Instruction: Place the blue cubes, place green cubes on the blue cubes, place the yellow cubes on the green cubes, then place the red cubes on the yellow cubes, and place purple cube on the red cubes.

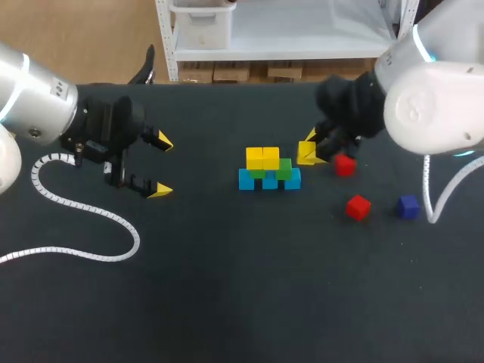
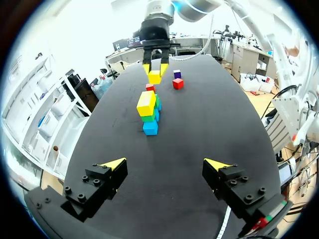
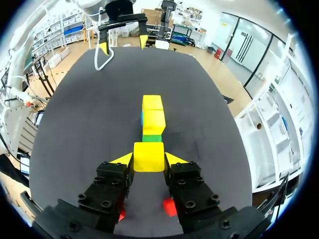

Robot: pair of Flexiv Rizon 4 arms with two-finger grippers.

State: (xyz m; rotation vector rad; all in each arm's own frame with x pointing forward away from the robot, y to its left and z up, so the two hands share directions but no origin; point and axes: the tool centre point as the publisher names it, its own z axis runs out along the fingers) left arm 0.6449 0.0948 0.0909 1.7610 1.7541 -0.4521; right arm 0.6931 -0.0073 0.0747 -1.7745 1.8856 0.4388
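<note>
A stack stands mid-table: blue cubes (image 1: 269,180) at the base, green cubes (image 1: 283,169) on them, two yellow cubes (image 1: 262,158) on top. My right gripper (image 1: 311,151) is shut on a third yellow cube (image 3: 148,156), held just right of the stack and above the table. One red cube (image 1: 345,164) lies beneath the right arm, another red cube (image 1: 358,206) nearer the front. A dark purple cube (image 1: 408,206) lies to its right. My left gripper (image 1: 159,165) stands open and empty far left of the stack, which shows ahead of it (image 2: 148,108).
A white coiled cable (image 1: 91,219) trails over the table's left part. Another cable (image 1: 439,189) hangs at the right edge.
</note>
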